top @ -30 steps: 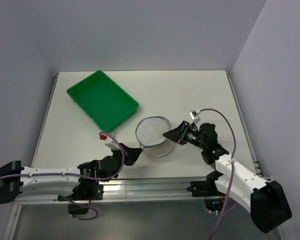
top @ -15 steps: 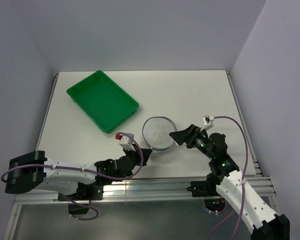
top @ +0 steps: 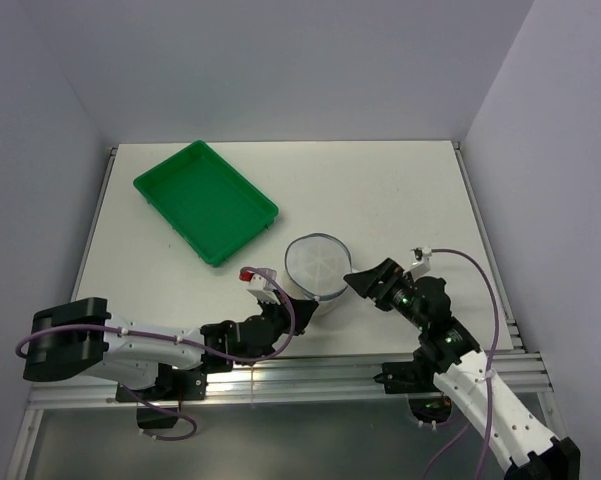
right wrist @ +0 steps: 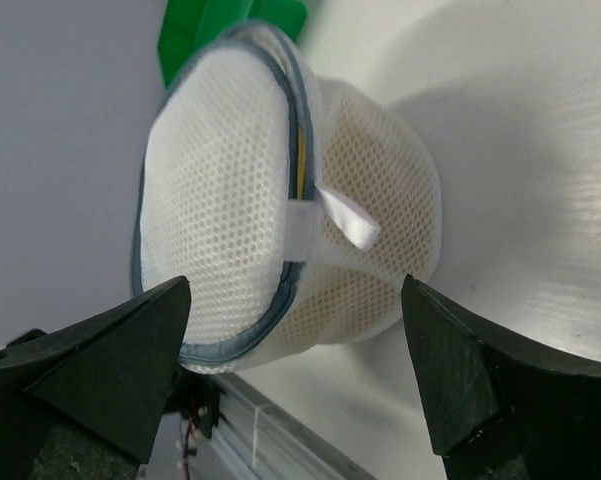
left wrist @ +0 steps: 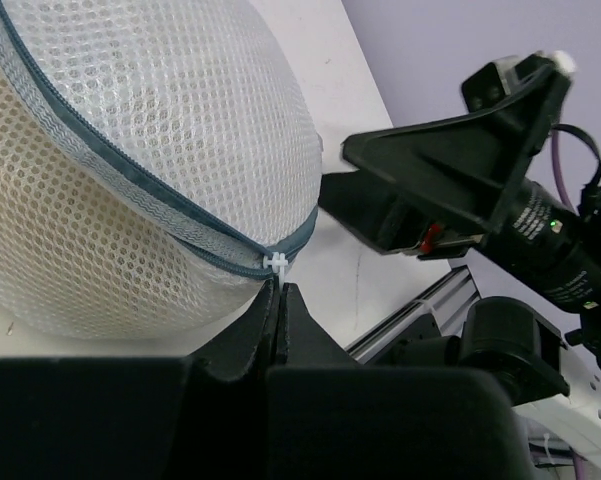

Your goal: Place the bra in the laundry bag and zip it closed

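Observation:
The laundry bag (top: 317, 265) is a round white mesh pouch with a grey-blue zipper rim, lying in the table's middle. The mustard-yellow bra shows only as a yellow strip through the open zipper gap, inside the bag. My left gripper (top: 302, 303) is at the bag's near-left edge. In the left wrist view it (left wrist: 277, 288) is shut on the white zipper pull (left wrist: 275, 264). My right gripper (top: 365, 279) is open just right of the bag. In the right wrist view its fingers (right wrist: 110, 360) stand wide on either side of the bag (right wrist: 230, 200) without touching it.
A green plastic tray (top: 205, 200) lies at the back left, holding nothing. The metal rail (top: 310, 372) runs along the table's near edge by both arm bases. Grey walls close in the table's back and sides.
The bag has shifted right. My left gripper followed it rightward, still on the zipper side. My right gripper drew back to the right and nearer the front.

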Robot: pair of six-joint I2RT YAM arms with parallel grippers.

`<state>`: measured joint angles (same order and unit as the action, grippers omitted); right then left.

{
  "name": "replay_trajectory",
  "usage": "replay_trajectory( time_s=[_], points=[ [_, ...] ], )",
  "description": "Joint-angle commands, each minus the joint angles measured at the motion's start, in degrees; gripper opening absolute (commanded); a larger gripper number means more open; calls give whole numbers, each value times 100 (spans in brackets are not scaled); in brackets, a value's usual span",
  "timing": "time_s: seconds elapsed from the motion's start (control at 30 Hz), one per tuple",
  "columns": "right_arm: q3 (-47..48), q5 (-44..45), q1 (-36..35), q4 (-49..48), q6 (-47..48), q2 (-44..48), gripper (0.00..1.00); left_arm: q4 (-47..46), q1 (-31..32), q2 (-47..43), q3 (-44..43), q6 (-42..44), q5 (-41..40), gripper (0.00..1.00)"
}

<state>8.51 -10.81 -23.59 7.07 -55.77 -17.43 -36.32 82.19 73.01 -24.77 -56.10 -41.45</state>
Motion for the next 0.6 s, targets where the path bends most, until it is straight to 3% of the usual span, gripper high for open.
replay_trajectory(
  time_s=[0.0,0.17,0.27,0.37,0.47,0.57],
  points=[
    [-43,-203,-373,-680,-302,-479,90,-437,69,99,-150,-103,31,0],
    [89,193,-1217,-1558,-505,-972,71,-464,78,99,-177,-42,111,0],
    [177,290,-1455,-1822,-540,-1306,51,-438,86,47,-142,-42,94,0],
    [151,491,-1455,-2042,-558,-1473,19,-324,95,-85,-72,-51,41,0],
    [229,650,-1446,-2000,-366,-1640,0,-61,95,-313,34,-77,-55,0],
    [361,729,-1437,-1903,-120,-1746,0,421,95,-681,201,-138,-292,0]
  ],
)
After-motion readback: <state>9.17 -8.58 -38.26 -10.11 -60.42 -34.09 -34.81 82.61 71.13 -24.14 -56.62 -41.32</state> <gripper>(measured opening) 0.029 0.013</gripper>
